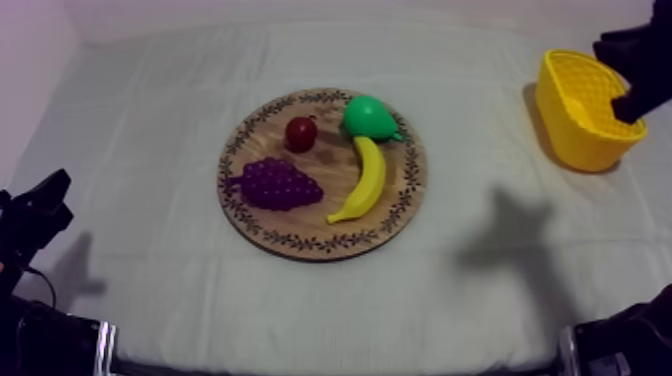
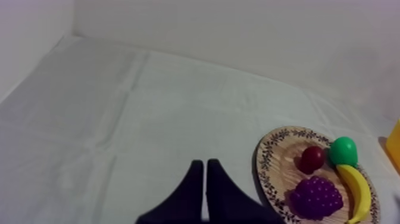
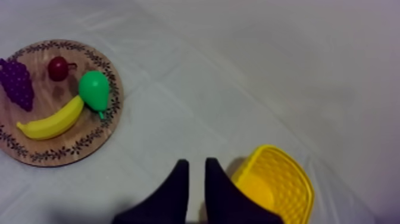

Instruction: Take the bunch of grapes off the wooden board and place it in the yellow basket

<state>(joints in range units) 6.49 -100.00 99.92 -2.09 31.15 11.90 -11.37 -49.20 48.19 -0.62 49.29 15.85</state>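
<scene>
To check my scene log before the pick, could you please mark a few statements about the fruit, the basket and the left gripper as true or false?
1. The bunch of grapes lies on the wooden board. True.
2. The banana is in the yellow basket. False: it lies on the board, next to the pear.
3. The left gripper has its fingers together and holds nothing. True.
4. The small red fruit sits on the cloth, off the board. False: it is on the board, between the grapes and the pear.
</scene>
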